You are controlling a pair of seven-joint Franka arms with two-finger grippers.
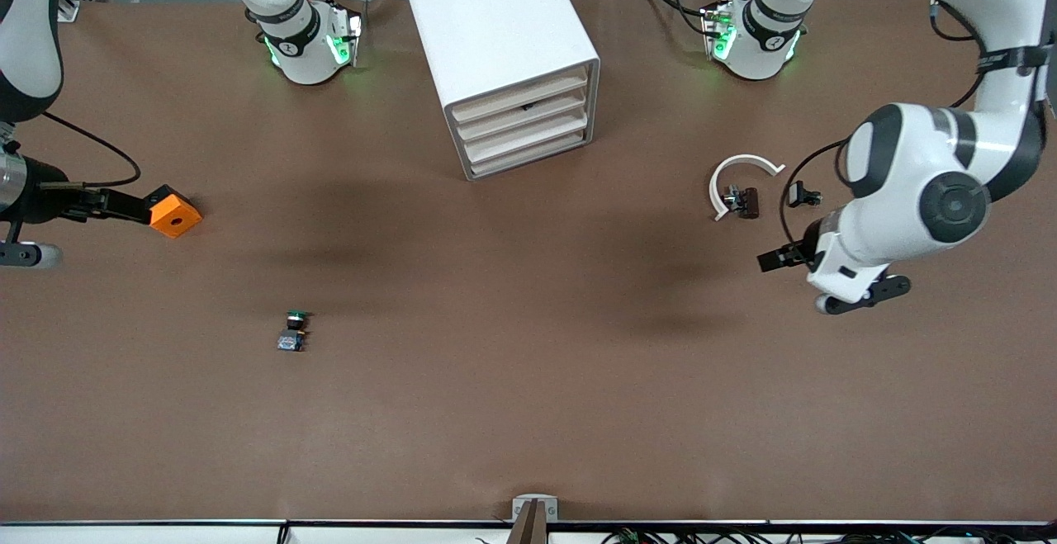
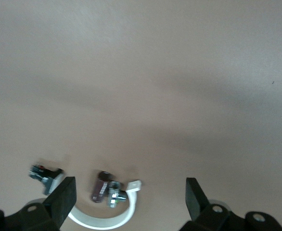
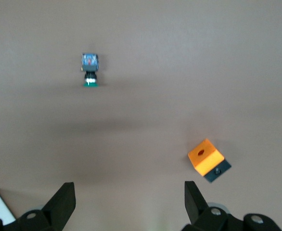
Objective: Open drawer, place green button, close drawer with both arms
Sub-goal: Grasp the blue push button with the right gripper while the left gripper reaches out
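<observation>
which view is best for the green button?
Right wrist view: the button lies unobstructed on bare table, green cap and grey body distinct. Front view shows it smaller, nearer the camera than the orange block. Left wrist view misses it.

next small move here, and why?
Probably bring the left claw toward the front of the cabinet and pull one drawer out. All four look shut, so the button, lying on the table nearer the front camera, has nowhere to go. Both claws are open and empty; the right claw hangs above the orange block.
</observation>
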